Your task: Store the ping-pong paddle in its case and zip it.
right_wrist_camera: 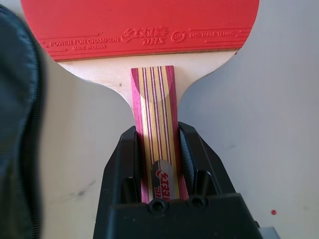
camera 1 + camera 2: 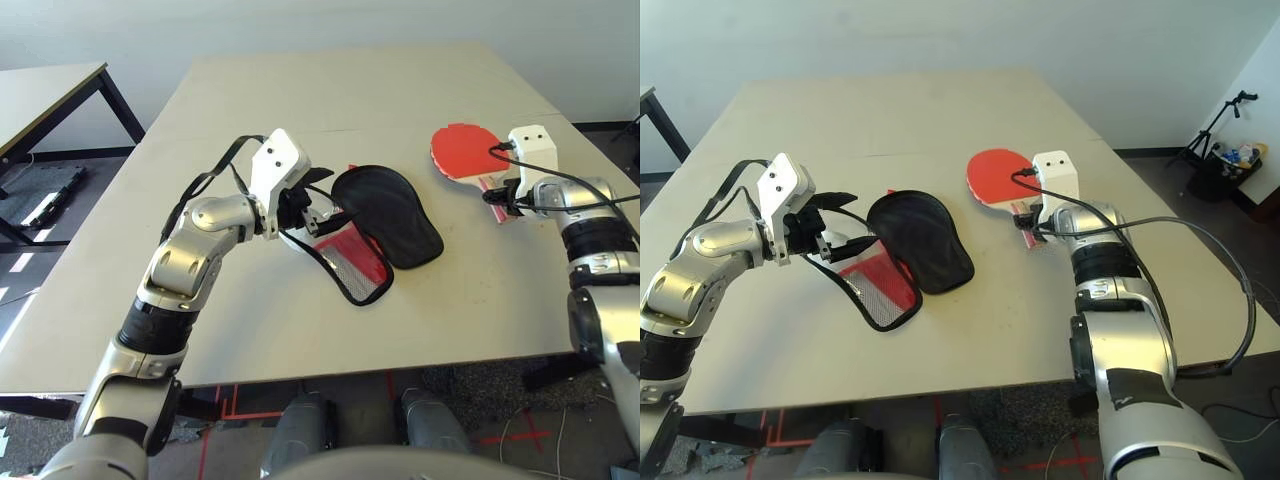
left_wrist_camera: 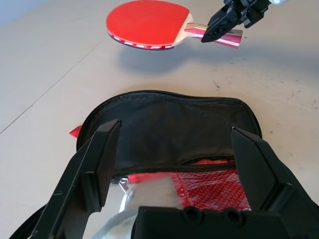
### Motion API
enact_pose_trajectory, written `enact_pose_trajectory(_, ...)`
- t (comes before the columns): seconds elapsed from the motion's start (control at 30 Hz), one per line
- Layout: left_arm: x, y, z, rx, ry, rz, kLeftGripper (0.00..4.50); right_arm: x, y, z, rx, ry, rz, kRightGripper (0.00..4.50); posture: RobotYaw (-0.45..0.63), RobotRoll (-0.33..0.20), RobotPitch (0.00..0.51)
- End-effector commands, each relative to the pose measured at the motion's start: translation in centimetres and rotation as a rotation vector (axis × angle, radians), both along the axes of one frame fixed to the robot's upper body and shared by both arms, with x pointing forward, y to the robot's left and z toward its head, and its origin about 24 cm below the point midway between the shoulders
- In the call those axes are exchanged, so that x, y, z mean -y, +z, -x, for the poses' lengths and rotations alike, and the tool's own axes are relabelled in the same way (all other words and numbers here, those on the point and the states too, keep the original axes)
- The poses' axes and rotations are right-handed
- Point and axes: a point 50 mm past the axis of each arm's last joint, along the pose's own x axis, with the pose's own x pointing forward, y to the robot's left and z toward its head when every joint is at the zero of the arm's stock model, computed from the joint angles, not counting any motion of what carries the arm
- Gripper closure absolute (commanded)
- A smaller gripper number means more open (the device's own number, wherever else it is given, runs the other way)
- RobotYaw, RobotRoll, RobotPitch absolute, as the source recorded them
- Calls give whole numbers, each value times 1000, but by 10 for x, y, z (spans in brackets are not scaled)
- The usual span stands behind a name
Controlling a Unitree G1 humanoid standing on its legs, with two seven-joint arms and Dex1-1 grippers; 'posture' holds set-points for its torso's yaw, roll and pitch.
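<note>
Ping-pong paddle (image 1: 149, 59) is hanging just above the table (image 2: 300, 100), right of the case (image 2: 385, 215), the right gripper (image 1: 157, 149) clamping its stiff, light handle. Left gripper (image 3: 174, 164) is hovering wide-spread over the case's floppy open flap.

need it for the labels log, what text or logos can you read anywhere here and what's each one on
"POWER FOR CHAMPION" and under it "MADE IN CHINA": on the red rubber of the ping-pong paddle, near its lower edge.
"DHS", after red stylised characters I cannot read: same rubber, middle.
"DHS TABLE TENNIS", partly blurred: same rubber, beside a small round mark.
Small red logo on the handle's silver badge, between the right gripper fingers: too small to read.
The case: no legible text.
</note>
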Motion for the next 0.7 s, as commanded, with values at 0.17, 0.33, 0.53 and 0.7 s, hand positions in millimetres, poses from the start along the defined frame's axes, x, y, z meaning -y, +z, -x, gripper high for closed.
enact_pose_trajectory(0.17,2,-4,2,-10,-11,-26,0,-72,13,17,-17,140,-68,3405,25,0,0)
enact_pose_trajectory(0.33,2,-4,3,-11,-11,-30,0,-111,9,29,-58,227,-74,3405,36,0,0)
enact_pose_trajectory(0.53,2,-4,4,-8,-6,-30,0,-128,-11,36,-129,251,-37,3405,50,0,0)
enact_pose_trajectory(0.7,1,-5,5,-9,1,-30,0,-121,-20,34,-158,205,-14,3405,57,0,0)
